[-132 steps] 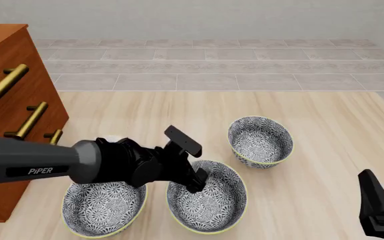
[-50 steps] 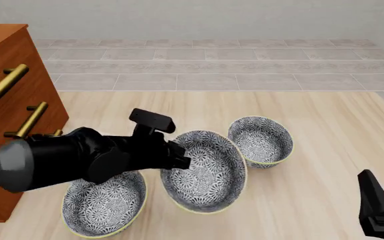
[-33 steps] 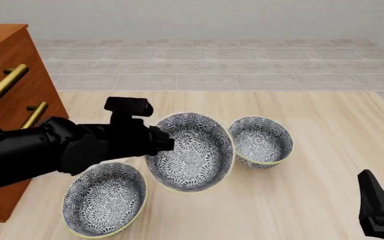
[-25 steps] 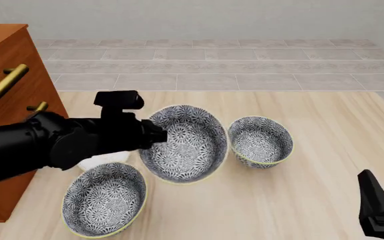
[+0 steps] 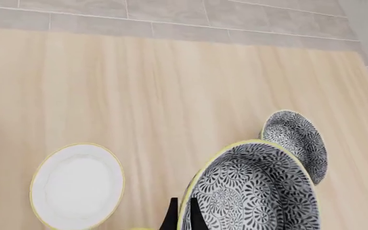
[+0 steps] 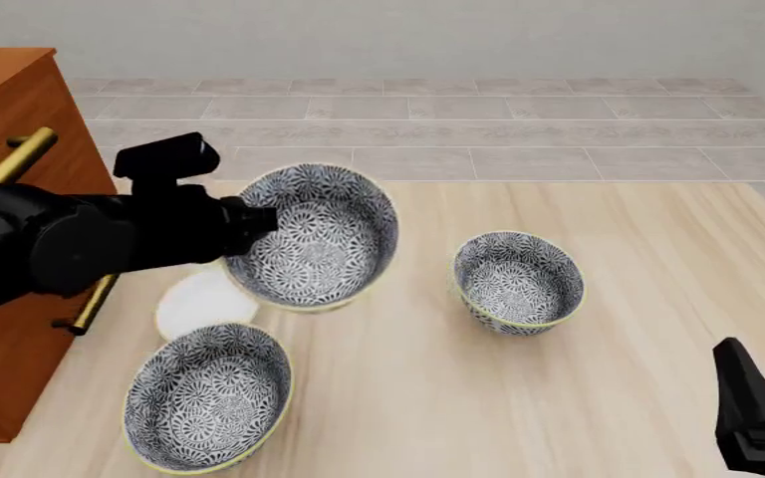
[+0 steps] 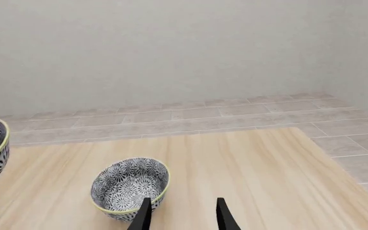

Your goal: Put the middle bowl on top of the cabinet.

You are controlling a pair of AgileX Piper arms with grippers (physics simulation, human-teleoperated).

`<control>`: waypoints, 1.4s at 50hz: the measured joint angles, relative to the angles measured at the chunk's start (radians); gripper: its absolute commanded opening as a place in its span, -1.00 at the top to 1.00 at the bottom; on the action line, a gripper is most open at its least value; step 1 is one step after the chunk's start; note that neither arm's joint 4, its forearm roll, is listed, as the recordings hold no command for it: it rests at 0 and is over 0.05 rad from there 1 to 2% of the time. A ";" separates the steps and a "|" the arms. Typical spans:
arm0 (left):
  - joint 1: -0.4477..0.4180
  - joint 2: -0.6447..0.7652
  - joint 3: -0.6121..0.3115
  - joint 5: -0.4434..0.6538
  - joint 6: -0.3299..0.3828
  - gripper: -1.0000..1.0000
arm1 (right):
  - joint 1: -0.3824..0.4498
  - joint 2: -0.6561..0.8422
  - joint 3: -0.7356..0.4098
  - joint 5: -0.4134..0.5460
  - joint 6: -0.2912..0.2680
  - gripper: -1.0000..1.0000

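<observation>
Black, the left gripper (image 6: 252,221) clamped the tilted middle bowl (image 6: 314,237) above the tabletop (image 6: 596,279) beside the cabinet (image 6: 4,110), while the right gripper (image 7: 181,216) stood open.

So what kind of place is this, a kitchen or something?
Probably a simulated dining or kitchen corner, not a real room: patterned bowls and a white plate on a wooden table, a cabinet beside it, tiled floor beyond.
</observation>
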 measured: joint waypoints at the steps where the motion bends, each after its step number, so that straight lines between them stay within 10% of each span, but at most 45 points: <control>1: 0.007 0.000 -0.003 0.006 0.000 1.00 | 0.000 0.000 0.000 0.000 0.000 -1.00; 70: 0.371 -0.133 -0.161 0.462 -0.096 1.00 | -0.002 0.000 -0.001 -0.001 -0.001 -1.00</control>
